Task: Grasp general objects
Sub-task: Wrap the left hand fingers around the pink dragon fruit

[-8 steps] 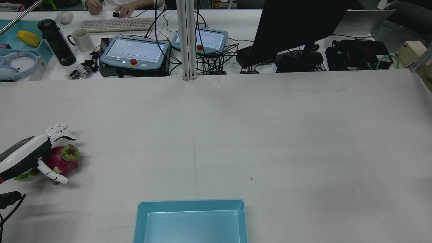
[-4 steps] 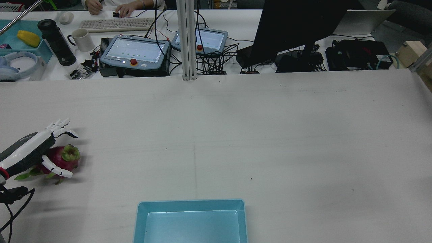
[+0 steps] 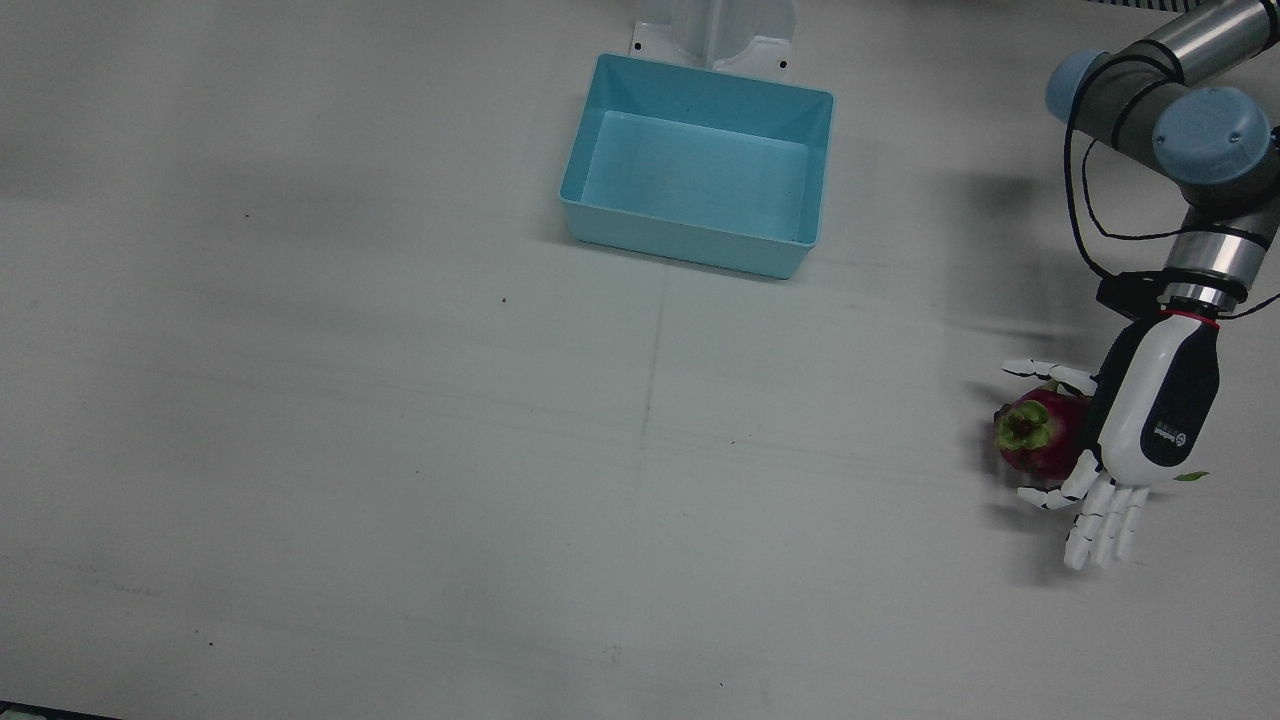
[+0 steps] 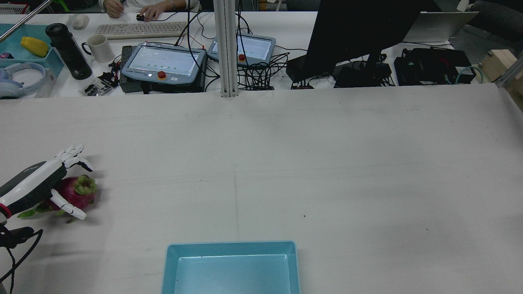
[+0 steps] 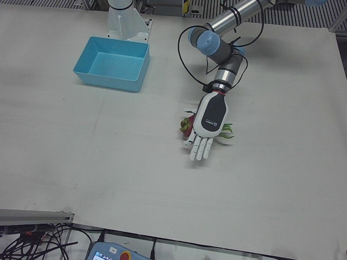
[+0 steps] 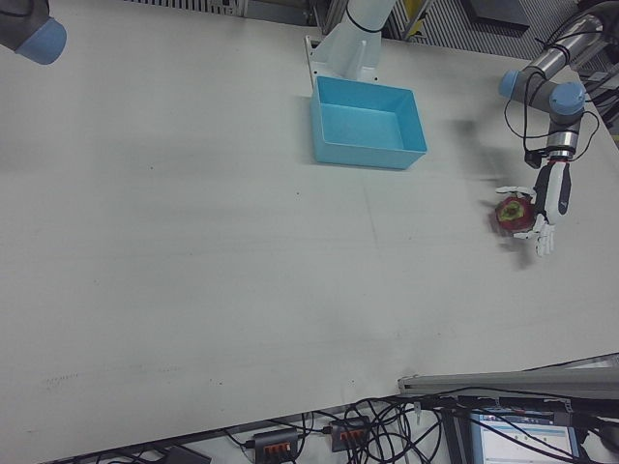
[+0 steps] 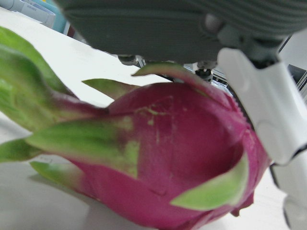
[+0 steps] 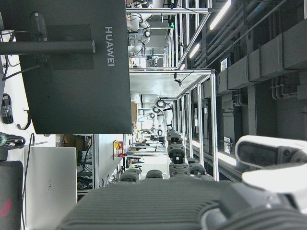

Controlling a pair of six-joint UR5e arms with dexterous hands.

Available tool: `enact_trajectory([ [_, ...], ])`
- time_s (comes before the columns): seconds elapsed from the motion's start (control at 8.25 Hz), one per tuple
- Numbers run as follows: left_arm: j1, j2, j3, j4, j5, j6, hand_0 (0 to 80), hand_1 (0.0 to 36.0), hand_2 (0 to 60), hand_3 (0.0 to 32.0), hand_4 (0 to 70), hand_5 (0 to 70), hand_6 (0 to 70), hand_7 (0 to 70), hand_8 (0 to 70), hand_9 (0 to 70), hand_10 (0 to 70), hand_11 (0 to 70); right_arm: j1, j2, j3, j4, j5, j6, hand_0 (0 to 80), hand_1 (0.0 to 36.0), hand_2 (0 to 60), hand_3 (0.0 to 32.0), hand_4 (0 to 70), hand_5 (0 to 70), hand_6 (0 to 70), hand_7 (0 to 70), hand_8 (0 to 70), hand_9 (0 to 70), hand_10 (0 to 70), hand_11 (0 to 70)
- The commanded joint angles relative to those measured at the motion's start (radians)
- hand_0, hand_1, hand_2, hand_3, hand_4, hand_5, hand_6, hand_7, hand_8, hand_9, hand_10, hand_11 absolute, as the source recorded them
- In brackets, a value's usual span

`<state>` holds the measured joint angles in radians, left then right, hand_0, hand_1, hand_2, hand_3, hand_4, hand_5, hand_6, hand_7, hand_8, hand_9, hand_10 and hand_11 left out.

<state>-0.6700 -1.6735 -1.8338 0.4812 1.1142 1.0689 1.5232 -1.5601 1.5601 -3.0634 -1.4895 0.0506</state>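
**Left robot hand over the dragon fruit, fingers spread**

I see the dragon fruit (image 4: 75,192) lying on the desk (image 4: 310,163) at its far left edge in the rear view, green stem end turned toward the middle of the desk and its leafy scales trailing back under my left arm. In the left hand view it fills the picture, magenta skin with green tips, sitting right below the palm.

My left robot hand (image 3: 1120,455) is palm-down over the fruit. The long fingers (image 3: 1100,525) are stretched out almost straight past it, pointing toward the operators' side, and are not wrapped around it. The thumb (image 3: 1045,370) curls beside the fruit on the side toward the robot, and one finger bends in on the opposite side. I cannot tell whether either touches the skin. The hand is open, nothing grasped.

The blue bin (image 3: 698,190) stands well apart, near the robot's base in the middle.

My right robot hand appears only in its own camera, and I cannot tell its state.
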Motion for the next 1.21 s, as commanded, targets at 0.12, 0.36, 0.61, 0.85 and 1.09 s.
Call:
enact_trajectory([
  [0.12, 0.001, 0.003, 0.013, -0.039, 0.000, 0.003, 46.4, 15.9, 20.9, 0.0, 4.9, 45.2, 0.0, 2.4, 0.0, 0.0, 0.0, 0.0, 0.000, 0.000, 0.000, 0.000, 0.000, 0.000, 0.0, 0.0, 0.0, 0.0, 0.0, 0.0, 0.0, 0.0, 0.0, 0.0, 0.0, 0.0],
  [0.36, 0.001, 0.002, 0.047, -0.081, 0.000, -0.003, 44.0, 16.6, 33.2, 0.0, 6.4, 57.6, 0.0, 3.9, 0.0, 0.0, 0.0, 0.0, 0.000, 0.000, 0.000, 0.000, 0.000, 0.000, 0.0, 0.0, 0.0, 0.0, 0.0, 0.0, 0.0, 0.0, 0.0, 0.0, 0.0, 0.0],
  [0.61, 0.001, 0.003, 0.051, -0.093, -0.002, -0.003, 43.3, 16.2, 34.2, 0.0, 7.7, 64.8, 0.0, 5.9, 0.0, 0.0, 0.0, 0.0, 0.000, 0.000, 0.000, 0.000, 0.000, 0.000, 0.0, 0.0, 0.0, 0.0, 0.0, 0.0, 0.0, 0.0, 0.0, 0.0, 0.0, 0.0],
  [0.85, 0.001, 0.003, 0.070, -0.125, -0.002, -0.003, 41.7, 15.7, 37.6, 0.0, 8.2, 70.0, 0.0, 11.5, 0.0, 0.9, 0.0, 0.0, 0.000, 0.000, 0.000, 0.000, 0.000, 0.000, 0.0, 0.0, 0.0, 0.0, 0.0, 0.0, 0.0, 0.0, 0.0, 0.0, 0.0, 0.0],
  [1.09, 0.000, 0.027, 0.067, -0.205, 0.003, 0.002, 39.6, 10.5, 24.1, 0.0, 5.1, 58.4, 1.1, 26.1, 0.0, 3.8, 1.7, 3.6, 0.000, 0.000, 0.000, 0.000, 0.000, 0.000, 0.0, 0.0, 0.0, 0.0, 0.0, 0.0, 0.0, 0.0, 0.0, 0.0, 0.0, 0.0],
])
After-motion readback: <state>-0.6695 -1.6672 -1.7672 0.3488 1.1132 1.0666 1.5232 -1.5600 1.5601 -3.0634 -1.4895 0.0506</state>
